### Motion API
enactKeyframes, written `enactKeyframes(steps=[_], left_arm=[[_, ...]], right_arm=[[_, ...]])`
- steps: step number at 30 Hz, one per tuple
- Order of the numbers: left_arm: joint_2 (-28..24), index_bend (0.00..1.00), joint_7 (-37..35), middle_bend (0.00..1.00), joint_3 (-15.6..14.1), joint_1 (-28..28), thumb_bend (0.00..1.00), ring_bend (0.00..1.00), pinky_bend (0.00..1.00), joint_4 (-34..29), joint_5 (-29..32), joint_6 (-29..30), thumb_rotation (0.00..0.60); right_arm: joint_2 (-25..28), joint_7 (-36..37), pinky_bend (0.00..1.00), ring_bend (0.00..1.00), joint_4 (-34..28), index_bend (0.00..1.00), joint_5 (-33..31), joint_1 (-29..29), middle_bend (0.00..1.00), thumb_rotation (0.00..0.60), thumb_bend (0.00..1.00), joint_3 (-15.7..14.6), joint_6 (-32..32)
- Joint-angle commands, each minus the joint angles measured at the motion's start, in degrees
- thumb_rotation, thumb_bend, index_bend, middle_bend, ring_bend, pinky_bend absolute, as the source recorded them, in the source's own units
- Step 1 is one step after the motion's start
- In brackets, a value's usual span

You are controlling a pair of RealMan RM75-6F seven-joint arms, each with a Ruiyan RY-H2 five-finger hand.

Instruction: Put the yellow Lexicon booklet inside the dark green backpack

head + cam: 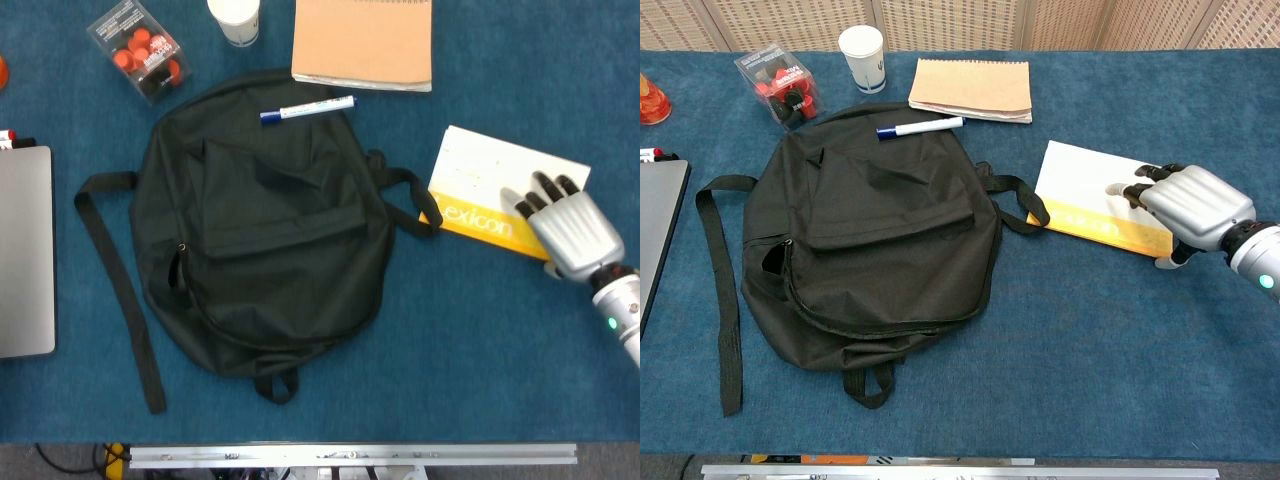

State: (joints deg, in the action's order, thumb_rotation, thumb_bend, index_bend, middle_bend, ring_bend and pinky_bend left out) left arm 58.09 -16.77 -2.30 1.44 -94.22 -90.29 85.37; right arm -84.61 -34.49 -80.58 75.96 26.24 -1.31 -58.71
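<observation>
The right hand's fingertips (1137, 190) rest on the yellow Lexicon booklet (490, 195), laid flat on its cover; whether the thumb hooks under the booklet's edge is hidden, so a grasp cannot be told. The right hand (568, 226) covers the booklet's right end near the desk's right edge. The booklet lies just beside the dark green backpack (262, 225), touching a strap. A marker (306, 108) rests on the backpack's top. The left hand is out of sight
</observation>
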Motion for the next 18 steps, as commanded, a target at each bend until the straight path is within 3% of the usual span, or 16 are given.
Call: enactKeyframes(steps=[1, 10, 18], left_arm=[[-0.05, 0.22, 0.05, 0.13, 0.00, -0.06, 0.20, 0.08, 0.03, -0.01, 0.06, 0.09, 0.600], [-0.35, 0.22, 0.06, 0.13, 0.09, -0.17, 0.20, 0.08, 0.03, -0.08, 0.56, 0.14, 0.600], [-0.32, 0.22, 0.29, 0.13, 0.13, -0.19, 0.20, 0.08, 0.03, -0.03, 0.88, -0.05, 0.600]], right_arm=[[-0.38, 0.75, 0.20, 0.11, 2.00, 0.15, -1.48, 0.55, 0.33, 0.600, 0.00, 1.66, 0.20], [-1.31, 1.25, 0.20, 0.11, 6.32, 0.15, -5.84, 2.25, 0.33, 0.600, 0.00, 5.40, 1.61], [4.50, 5.44, 0.20, 0.10, -3.02, 0.15, -4.10, 1.33, 0.33, 0.600, 0.00, 3.79, 1.86]])
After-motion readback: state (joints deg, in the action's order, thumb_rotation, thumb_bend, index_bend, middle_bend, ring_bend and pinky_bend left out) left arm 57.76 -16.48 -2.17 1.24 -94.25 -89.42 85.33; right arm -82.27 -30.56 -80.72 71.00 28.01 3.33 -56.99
